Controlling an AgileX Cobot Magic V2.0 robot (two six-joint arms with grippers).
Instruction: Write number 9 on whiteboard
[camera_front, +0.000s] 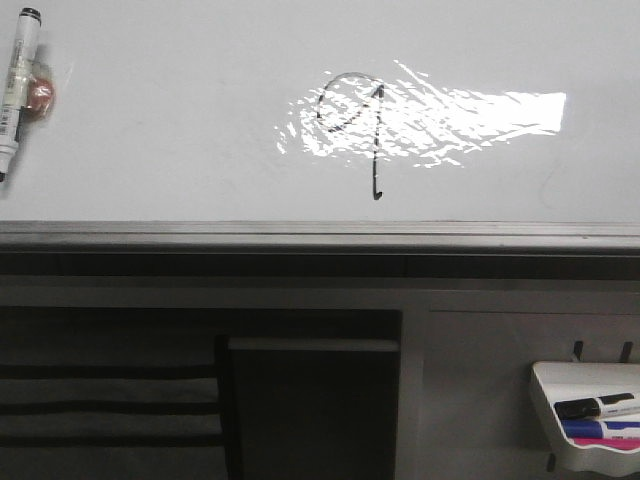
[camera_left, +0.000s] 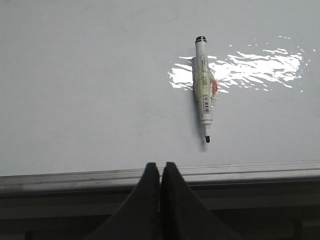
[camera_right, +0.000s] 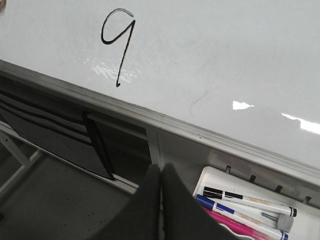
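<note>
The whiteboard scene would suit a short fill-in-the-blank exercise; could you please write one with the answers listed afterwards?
1. The digit drawn on the whiteboard is a ____.
2. The marker lying on the board has its cap ____.
3. The left gripper and the right gripper are both ____.
4. The tray hanging below the board's rail holds black, blue and ____ markers.

Missing words: 9; off; shut; pink

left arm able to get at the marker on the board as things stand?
Probably yes. The marker lies uncapped on the whiteboard, just past the edge rail, with nothing between it and the left gripper. The fingers are shut, so they must open first.
</note>
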